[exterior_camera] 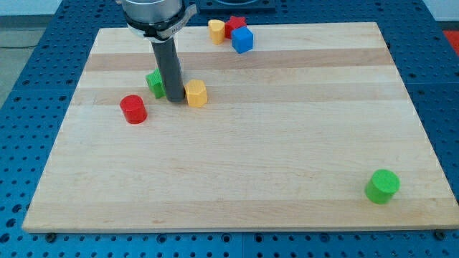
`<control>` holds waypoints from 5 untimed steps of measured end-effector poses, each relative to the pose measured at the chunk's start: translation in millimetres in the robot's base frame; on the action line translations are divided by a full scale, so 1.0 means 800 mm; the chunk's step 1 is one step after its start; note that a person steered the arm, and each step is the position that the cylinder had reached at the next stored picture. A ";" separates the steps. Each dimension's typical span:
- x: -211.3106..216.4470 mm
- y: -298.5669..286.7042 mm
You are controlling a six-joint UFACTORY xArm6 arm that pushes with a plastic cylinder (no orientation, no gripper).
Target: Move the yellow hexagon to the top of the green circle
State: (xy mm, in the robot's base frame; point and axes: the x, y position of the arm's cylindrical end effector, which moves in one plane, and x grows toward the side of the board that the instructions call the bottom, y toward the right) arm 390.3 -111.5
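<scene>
The yellow hexagon (196, 93) lies on the wooden board (237, 179) in the upper left part of the view. The green circle (382, 186), a short cylinder, lies far away at the lower right, near the board's right edge. My tip (175, 99) stands just to the left of the yellow hexagon, touching or almost touching it. A green block (154, 82) sits close behind the rod on its left, partly hidden, its shape unclear.
A red cylinder (133, 110) lies left of the tip. At the board's top edge stand a yellow block (216, 31), a red block (235, 26) and a blue cube (242, 40), close together.
</scene>
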 end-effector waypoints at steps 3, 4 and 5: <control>-0.019 0.072; -0.019 0.110; -0.012 0.146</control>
State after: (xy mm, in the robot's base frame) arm 380.7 5.3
